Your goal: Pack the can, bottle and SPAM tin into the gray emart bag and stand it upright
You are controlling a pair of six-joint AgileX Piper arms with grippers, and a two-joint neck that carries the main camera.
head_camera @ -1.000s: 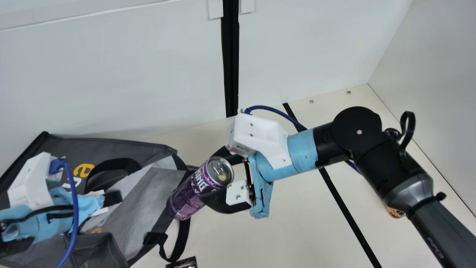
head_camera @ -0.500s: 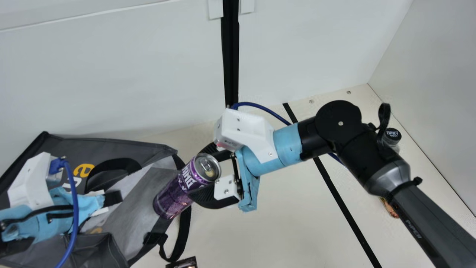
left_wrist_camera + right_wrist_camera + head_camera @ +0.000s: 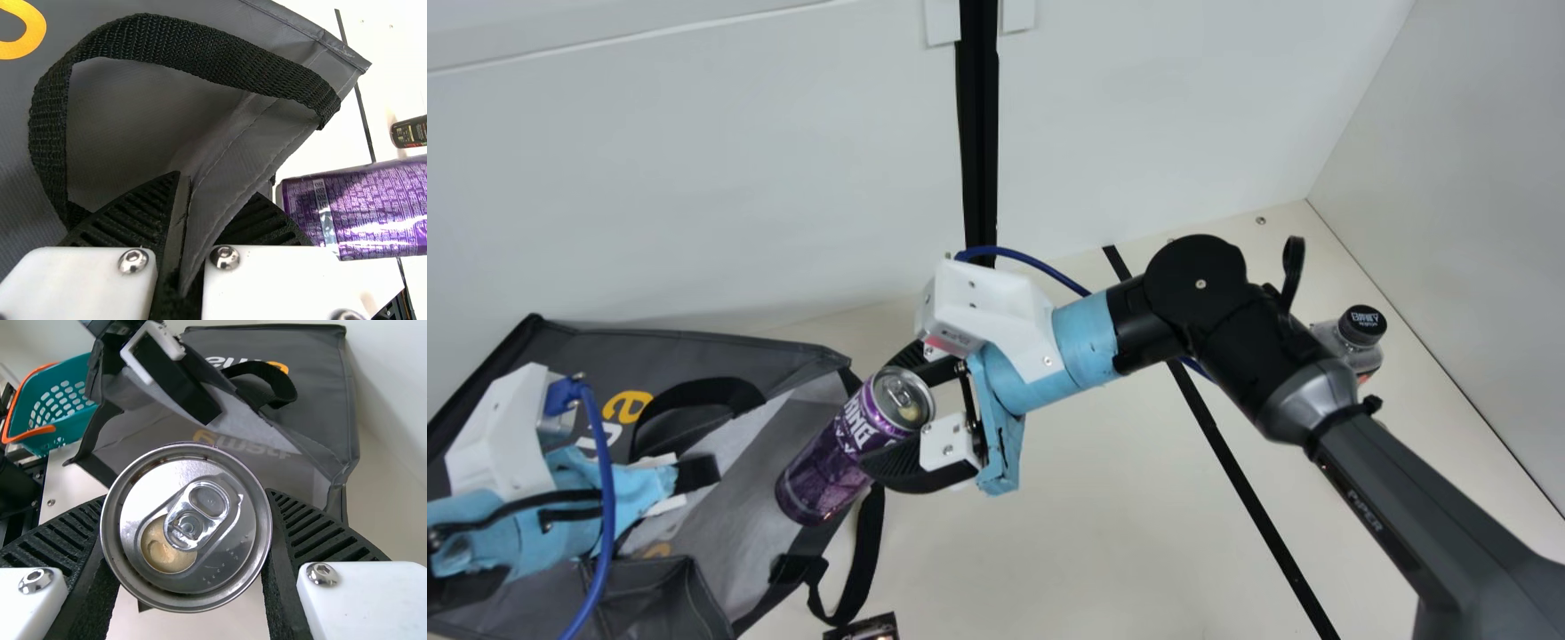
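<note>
I'm using the bag (image 3: 694,349) as my landmark. It lies tipped over on the table (image 3: 1103,524), its pale inside showing, its mouth turned toward my right arm.

My left gripper (image 3: 694,474) is at the bag's mouth, and up close in its wrist view I have its fingers closed on a fold of the gray edge, beside a black carry strap (image 3: 167,47).

My right gripper (image 3: 889,413) is clamped around the purple can (image 3: 831,471), one ribbed finger on either side, near the lid. The can is tilted, its pull-tab end up and its base lower, over the bag's mouth in the main view; I can't tell whether the base is inside.

The bottle (image 3: 1363,325) is well apart from the bag, out past my right arm, which partly covers it. Near the bag's loose strap loop (image 3: 868,551) sits a dark object (image 3: 863,628), cut off by the view's edge; I can't make out what it is. A teal basket (image 3: 63,403) with orange handles sits beside the bag.
</note>
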